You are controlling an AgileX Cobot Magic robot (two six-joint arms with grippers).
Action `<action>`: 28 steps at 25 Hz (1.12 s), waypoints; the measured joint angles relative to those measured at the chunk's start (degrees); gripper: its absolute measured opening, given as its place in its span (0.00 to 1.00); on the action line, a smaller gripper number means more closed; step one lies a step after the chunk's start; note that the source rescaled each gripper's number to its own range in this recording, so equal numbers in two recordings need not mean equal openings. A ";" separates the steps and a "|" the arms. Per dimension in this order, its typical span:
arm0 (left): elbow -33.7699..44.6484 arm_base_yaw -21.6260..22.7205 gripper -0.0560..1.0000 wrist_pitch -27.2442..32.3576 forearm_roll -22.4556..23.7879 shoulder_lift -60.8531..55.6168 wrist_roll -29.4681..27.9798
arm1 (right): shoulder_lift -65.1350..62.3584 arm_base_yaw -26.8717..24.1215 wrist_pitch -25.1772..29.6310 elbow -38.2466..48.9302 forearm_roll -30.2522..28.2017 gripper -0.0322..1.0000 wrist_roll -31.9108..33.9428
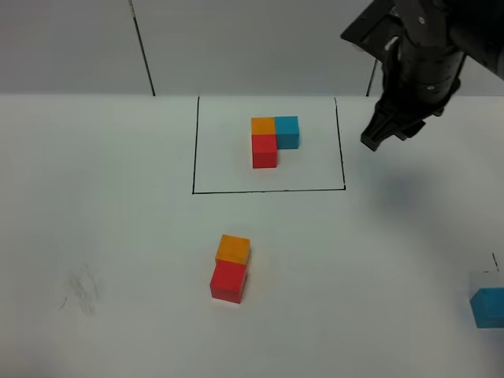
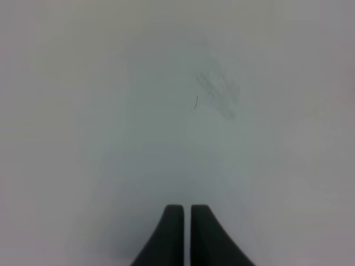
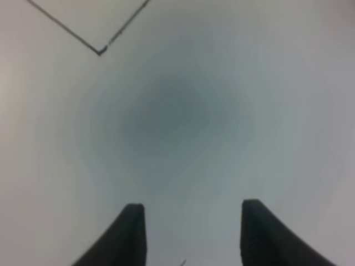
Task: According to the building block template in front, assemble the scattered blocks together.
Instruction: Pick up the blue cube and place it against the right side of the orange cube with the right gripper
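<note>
- The left gripper is closed, its two dark fingers pressed together with only a thin slit between them. It holds nothing and hangs over bare white table.
- A faint grey smudge marks the table near the front left.
- Front and centre, the orange block and red block sit touching, the orange one behind the red.
- Behind them, the template lies inside the black rectangle: orange beside blue, with red in front of the orange.
- The right gripper hangs above the table, just right of the rectangle. Its fingers stand clearly apart, with nothing between them and touching nothing.
- The blue block rests alone at the far right edge, well apart from the pair.
</note>
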 joint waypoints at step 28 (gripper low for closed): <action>0.00 0.00 0.06 0.00 0.00 0.00 0.06 | -21.46 -15.02 -29.30 53.05 6.37 0.54 15.68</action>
